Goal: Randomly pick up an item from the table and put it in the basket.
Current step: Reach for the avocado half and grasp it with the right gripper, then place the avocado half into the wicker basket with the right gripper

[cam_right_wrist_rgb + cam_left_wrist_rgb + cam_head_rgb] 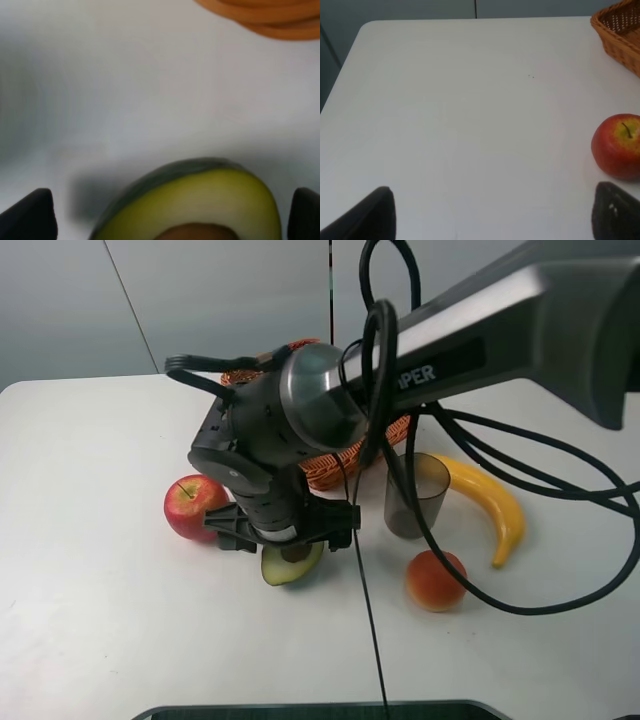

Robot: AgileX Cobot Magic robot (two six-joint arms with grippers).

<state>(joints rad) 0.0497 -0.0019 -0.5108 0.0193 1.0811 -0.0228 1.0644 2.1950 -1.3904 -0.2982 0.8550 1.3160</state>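
Note:
The halved avocado (293, 566) lies cut face up on the white table (90, 620), in front of the wicker basket (328, 468). My right gripper (285, 545) reaches across the middle and hangs low right over the avocado. In the right wrist view the avocado (200, 200) sits between the two dark fingertips (30, 215), which stand wide apart, so my right gripper (167, 215) is open around it. My left gripper (492, 217) is open and empty over bare table; I cannot find it in the exterior high view.
A red apple (195, 507) lies just left of the avocado and shows in the left wrist view (617, 145). A grey translucent cup (415, 495), a banana (490, 505) and an orange-red round fruit (436, 580) lie to the right. The right arm hides much of the basket.

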